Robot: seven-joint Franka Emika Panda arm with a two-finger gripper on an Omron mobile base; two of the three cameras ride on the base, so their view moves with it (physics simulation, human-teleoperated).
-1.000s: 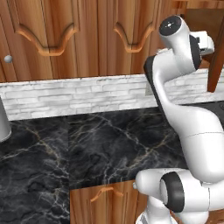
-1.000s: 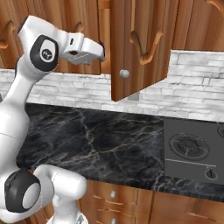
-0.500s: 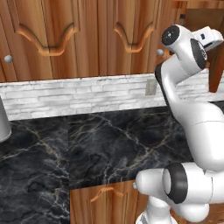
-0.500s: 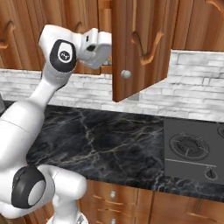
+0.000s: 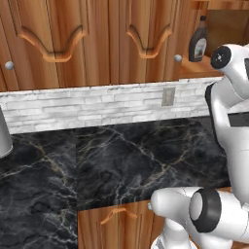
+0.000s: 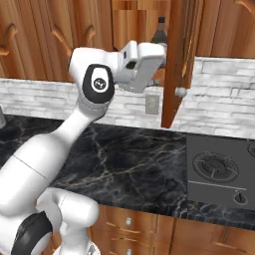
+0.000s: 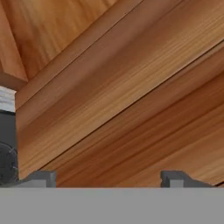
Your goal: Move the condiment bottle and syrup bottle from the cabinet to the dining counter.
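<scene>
At the far left of the left base view a grey cylinder (image 5: 4,138) is standing on the black marble desk (image 5: 121,160), cut off by the picture's edge. Behind the desk a white brick wall (image 5: 87,104) is running across, carrying a socket (image 5: 168,96). Above it the cabinet (image 5: 97,39) is hanging with its left doors shut, each showing a curved handle and a round knob (image 5: 178,58). Further right the cabinet is standing open, and the syrup bottle (image 5: 198,43) is sitting upright on the shelf (image 5: 202,73) inside, near the shelf's front edge. The arm (image 5: 233,112) is rising at the right edge.

In the right base view the arm is reaching up toward the open compartment, its wrist (image 6: 142,62) lying just left of the swung-out door (image 6: 177,60). The syrup bottle (image 6: 159,34) is peeking out above the wrist. A stove (image 6: 219,172) is sitting to the right.

In the hand view the end effector (image 7: 108,178) is standing open, its finger tips (image 7: 43,178) wide apart, holding nothing and facing wood panelling (image 7: 122,96) close up.
</scene>
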